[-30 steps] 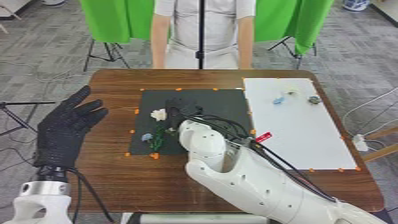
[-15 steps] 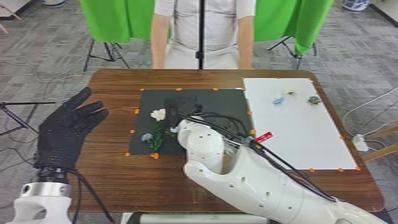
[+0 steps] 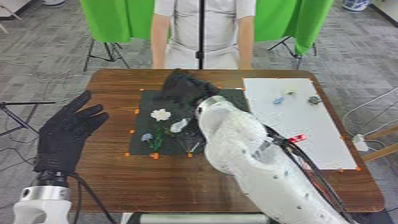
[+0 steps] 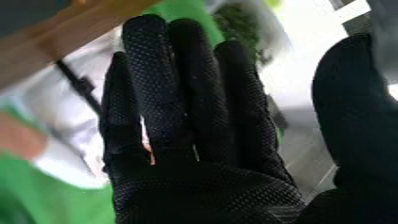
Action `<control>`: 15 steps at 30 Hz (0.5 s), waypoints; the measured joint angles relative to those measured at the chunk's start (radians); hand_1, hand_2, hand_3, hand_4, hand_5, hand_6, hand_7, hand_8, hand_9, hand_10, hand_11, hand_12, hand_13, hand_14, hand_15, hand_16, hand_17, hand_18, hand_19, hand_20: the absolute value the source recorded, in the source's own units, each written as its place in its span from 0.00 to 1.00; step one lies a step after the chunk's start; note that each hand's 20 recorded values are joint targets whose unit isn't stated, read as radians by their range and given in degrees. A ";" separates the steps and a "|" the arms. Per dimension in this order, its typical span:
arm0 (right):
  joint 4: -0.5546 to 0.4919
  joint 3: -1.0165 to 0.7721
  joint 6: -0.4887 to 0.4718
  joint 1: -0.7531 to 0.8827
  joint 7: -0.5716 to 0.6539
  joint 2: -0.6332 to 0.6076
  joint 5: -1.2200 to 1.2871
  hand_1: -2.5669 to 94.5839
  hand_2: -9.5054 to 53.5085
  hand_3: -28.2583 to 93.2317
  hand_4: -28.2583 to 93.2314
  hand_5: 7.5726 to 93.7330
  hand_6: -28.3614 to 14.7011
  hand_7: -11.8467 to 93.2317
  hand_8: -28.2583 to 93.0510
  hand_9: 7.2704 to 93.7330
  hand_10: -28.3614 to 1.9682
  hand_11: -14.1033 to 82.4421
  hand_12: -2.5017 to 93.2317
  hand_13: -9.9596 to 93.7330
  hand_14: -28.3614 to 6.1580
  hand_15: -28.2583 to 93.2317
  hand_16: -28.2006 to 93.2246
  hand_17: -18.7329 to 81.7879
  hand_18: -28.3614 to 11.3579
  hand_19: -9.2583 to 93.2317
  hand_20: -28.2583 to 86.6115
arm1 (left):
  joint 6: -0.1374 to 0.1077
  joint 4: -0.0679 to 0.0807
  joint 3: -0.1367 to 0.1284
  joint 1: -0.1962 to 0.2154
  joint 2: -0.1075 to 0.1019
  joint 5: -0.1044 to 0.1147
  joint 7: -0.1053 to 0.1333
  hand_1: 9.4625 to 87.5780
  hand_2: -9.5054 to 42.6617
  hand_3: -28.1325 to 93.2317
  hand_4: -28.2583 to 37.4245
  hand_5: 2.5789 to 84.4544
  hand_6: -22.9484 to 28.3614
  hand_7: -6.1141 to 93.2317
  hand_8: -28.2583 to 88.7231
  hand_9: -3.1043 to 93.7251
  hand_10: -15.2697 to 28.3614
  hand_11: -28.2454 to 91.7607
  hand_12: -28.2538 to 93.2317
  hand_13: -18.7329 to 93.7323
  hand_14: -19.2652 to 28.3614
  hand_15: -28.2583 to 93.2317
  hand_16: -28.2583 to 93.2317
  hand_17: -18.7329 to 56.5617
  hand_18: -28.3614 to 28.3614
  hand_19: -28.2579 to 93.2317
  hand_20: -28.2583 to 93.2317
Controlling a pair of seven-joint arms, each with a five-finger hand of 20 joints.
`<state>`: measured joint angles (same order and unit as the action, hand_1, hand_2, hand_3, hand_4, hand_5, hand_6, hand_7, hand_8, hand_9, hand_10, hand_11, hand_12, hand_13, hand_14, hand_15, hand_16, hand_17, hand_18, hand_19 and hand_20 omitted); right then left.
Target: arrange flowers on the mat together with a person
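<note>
Upward since the earlier frame: my right hand (image 3: 184,87) has risen over the far part of the black mat (image 3: 169,150), and a pale grey-white flower (image 3: 179,125) has come into sight below the wrist. Right hand, seen from the wrist: fingers straight, thumb standing well apart, nothing clamped between them. I judge the pale flower was just let go, and the hand lifted so as not to drag it.

Layout on the mat: a white flower (image 3: 160,114) lies just beside the pale one; nearer me is a blue flower (image 3: 147,136) with a green stem (image 3: 158,141). Heads lean outward, stems run toward my edge — likely meant as a loose spray, each bloom given its own room. The pale one's place seems chosen to fill the middle.

Left hand (image 3: 64,131) hangs off to the side, fingers relaxed and spread, holding nothing; probably parked there to leave the working side free.

On the white board (image 3: 320,150), three small pieces wait near the far end, perhaps for later picks. Next, I think: draw the right hand back high — a low sweep could snag the stems.
</note>
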<state>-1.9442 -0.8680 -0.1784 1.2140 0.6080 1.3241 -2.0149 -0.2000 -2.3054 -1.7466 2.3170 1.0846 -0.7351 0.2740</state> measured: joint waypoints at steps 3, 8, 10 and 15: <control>-0.102 -0.137 0.005 0.080 -0.019 -0.021 0.165 0.31 0.17 0.79 0.03 0.52 0.60 0.25 0.12 0.62 0.36 0.40 0.18 0.61 0.33 0.67 0.31 0.30 0.15 0.69 0.36 | 0.000 0.000 0.001 -0.002 0.004 -0.004 -0.002 0.19 0.33 0.84 0.10 0.47 0.65 0.13 0.19 0.46 0.84 0.45 0.34 0.45 0.99 0.66 0.18 0.21 1.00 0.75 0.27; -0.214 -0.377 0.030 0.243 -0.113 -0.069 0.362 0.29 0.22 0.80 0.02 0.49 0.63 0.25 0.12 0.57 0.35 0.37 0.18 0.56 0.33 0.64 0.31 0.27 0.20 0.62 0.37 | 0.000 -0.002 0.002 -0.001 0.009 -0.023 -0.002 0.18 0.32 0.85 0.09 0.47 0.64 0.13 0.19 0.46 0.84 0.44 0.34 0.45 0.99 0.66 0.18 0.20 0.99 0.75 0.27; -0.229 -0.469 0.069 0.319 -0.204 -0.083 0.459 0.28 0.24 0.80 0.02 0.47 0.64 0.25 0.12 0.55 0.35 0.36 0.17 0.54 0.32 0.62 0.31 0.26 0.20 0.60 0.38 | 0.003 -0.003 0.001 0.000 0.015 -0.031 -0.003 0.18 0.32 0.85 0.09 0.47 0.63 0.13 0.19 0.46 0.83 0.44 0.34 0.44 0.98 0.66 0.18 0.20 0.99 0.74 0.27; -0.230 -0.658 0.115 0.494 -0.363 -0.077 0.719 0.25 0.29 0.82 0.02 0.46 0.65 0.24 0.12 0.53 0.37 0.34 0.17 0.52 0.30 0.60 0.31 0.26 0.22 0.57 0.39 | 0.007 -0.001 0.000 -0.001 0.033 -0.044 -0.001 0.17 0.31 0.85 0.08 0.46 0.60 0.12 0.18 0.46 0.82 0.43 0.33 0.44 0.98 0.66 0.18 0.20 0.98 0.74 0.27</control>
<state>-2.1740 -1.5262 -0.0637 1.7082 0.2455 1.2475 -1.2955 -0.1929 -2.3068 -1.7465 2.3156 1.1181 -0.7788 0.2734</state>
